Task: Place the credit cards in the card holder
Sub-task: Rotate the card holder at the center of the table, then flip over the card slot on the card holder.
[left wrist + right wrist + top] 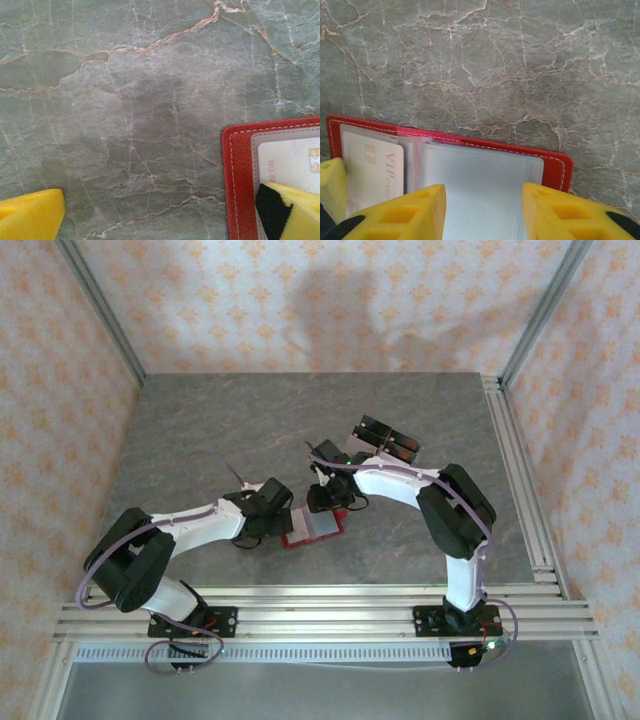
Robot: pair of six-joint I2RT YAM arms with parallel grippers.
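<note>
The card holder (312, 528), a red wallet, lies spread open on the table between both arms. In the right wrist view its red rim (555, 167) frames pale inner pockets. A whitish credit card (375, 172) with gold lettering sits in the left pocket. My right gripper (484, 215) hovers open over the pale grey-blue right pocket (480, 175); whether a card lies in it I cannot tell. My left gripper (160, 220) is wide open. One of its yellow fingers (295, 210) rests on the wallet's left half (240, 170), over the chip card (287, 162).
A clear stand with black blocks (386, 439) stands behind the right arm. The grey marble tabletop (200, 440) is bordered by aluminium rails at the right (520, 480) and along the near edge (320, 605). Patterned walls enclose the back and sides.
</note>
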